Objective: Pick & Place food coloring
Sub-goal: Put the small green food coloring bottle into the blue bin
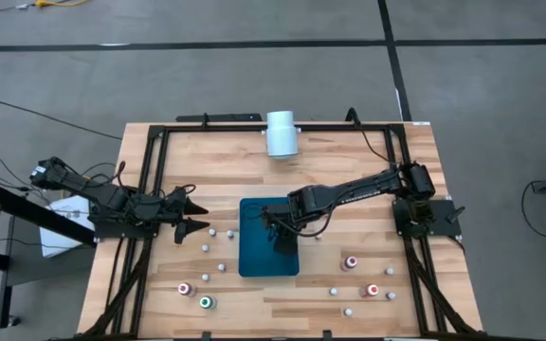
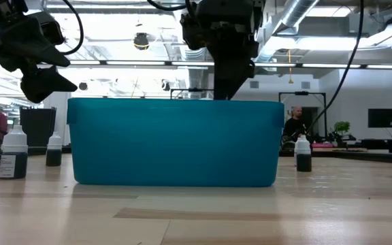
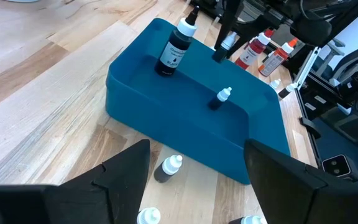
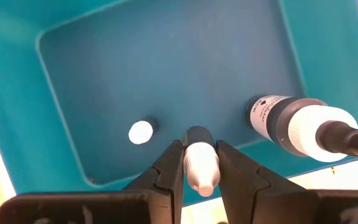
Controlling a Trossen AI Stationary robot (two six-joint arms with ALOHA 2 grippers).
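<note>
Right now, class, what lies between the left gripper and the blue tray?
In the left wrist view, a small white-capped bottle stands on the wood between the open left gripper and the blue tray.

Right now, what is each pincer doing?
Left pincer: open, empty, beside the teal tray.
Right pincer: shut on a small food coloring bottle over the tray.

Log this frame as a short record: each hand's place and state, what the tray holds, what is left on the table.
right hand: over the tray, shut on a small bottle
left hand: open, empty, at the table's left side
in tray: a large bottle and a small one, both upright
on table: other bottles scattered either side of the tray
white cylinder: at the table's far edge
</note>
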